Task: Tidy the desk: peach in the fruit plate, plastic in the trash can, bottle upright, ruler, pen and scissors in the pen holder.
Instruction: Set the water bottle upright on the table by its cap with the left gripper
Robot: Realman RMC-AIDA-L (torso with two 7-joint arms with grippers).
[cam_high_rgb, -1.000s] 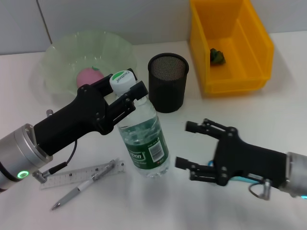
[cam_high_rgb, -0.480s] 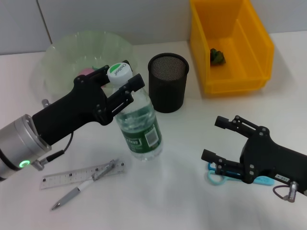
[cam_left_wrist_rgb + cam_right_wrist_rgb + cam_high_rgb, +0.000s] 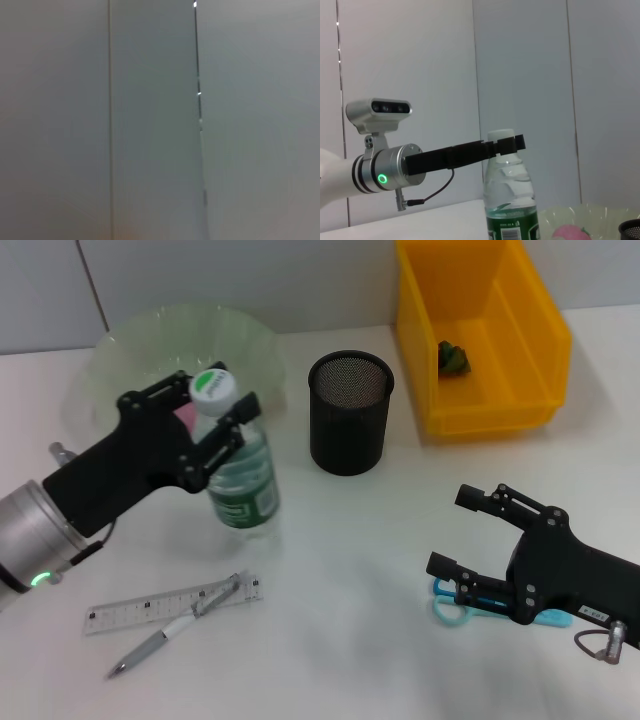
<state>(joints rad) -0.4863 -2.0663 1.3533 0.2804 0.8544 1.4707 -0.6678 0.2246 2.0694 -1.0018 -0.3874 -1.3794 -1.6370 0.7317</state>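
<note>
My left gripper (image 3: 218, 405) is shut on the neck of a clear water bottle (image 3: 242, 485) with a green label and a white cap. The bottle stands upright in front of the green fruit plate (image 3: 245, 345), its base at or just above the table. The right wrist view shows the bottle (image 3: 512, 200) and the left gripper (image 3: 505, 145). A pink peach (image 3: 184, 416) lies in the plate, mostly hidden by the gripper. My right gripper (image 3: 450, 530) is open above the blue scissors (image 3: 447, 609). A ruler (image 3: 150, 607) and a pen (image 3: 160, 642) lie at the front left.
The black mesh pen holder (image 3: 349, 412) stands at the middle back. A yellow bin (image 3: 480, 405) at the back right holds a piece of green plastic (image 3: 455, 357). The left wrist view shows only a grey wall.
My left gripper has carried the bottle left and back toward the plate and set it more upright. My right gripper has drawn back to the right, over the scissors.
</note>
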